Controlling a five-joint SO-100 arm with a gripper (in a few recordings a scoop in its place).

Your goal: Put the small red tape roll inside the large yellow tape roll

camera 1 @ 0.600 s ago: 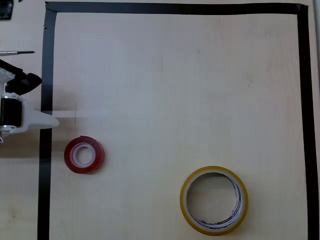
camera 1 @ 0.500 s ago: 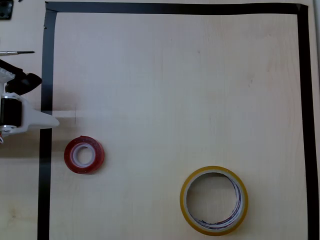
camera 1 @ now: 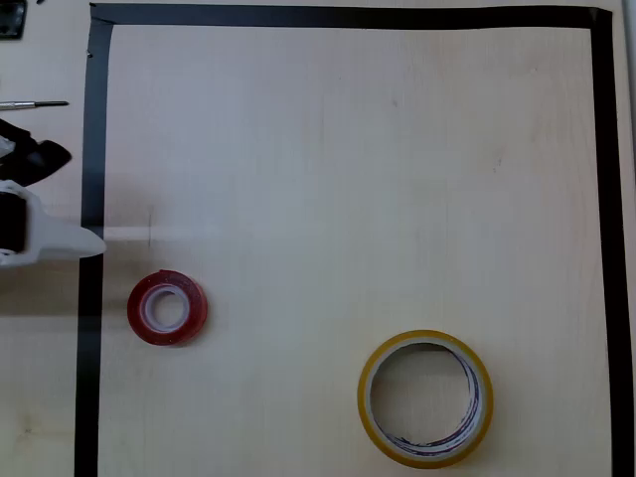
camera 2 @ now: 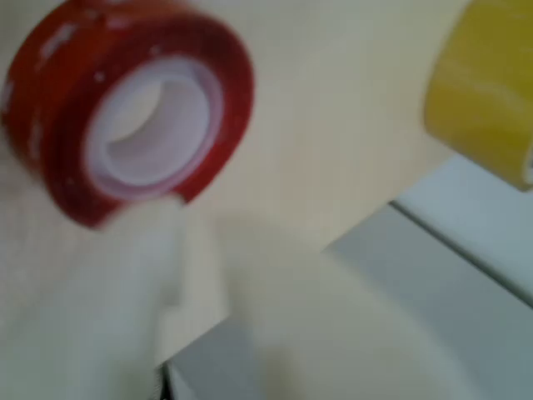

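The table point(camera 1: 328, 179) was pale wood, and a black tape line point(camera 1: 89, 248) made a big box shape on it, running down the left, across the top and down the right in the overhead view. The large yellow tape roll point(camera 1: 425, 398) lay flat inside that box, near the bottom and over to the right, with its wide hole facing up. In the wrist view a blurry piece of it point(camera 2: 483, 92) showed at the top right corner. The white gripper point(camera 1: 45, 238) was at the left edge of the overhead view, and its pointed tip sat over the black line. I could not tell if its fingers were apart or together. The small red tape roll point(camera 1: 167, 307) lay flat just inside the black line, a little below the gripper tip and not touching it. It was well apart from the yellow one. In the wrist view it point(camera 2: 133, 108) looked big and close, at the top left. A thin dark tool point(camera 1: 35, 103) lay outside the box at the upper left.
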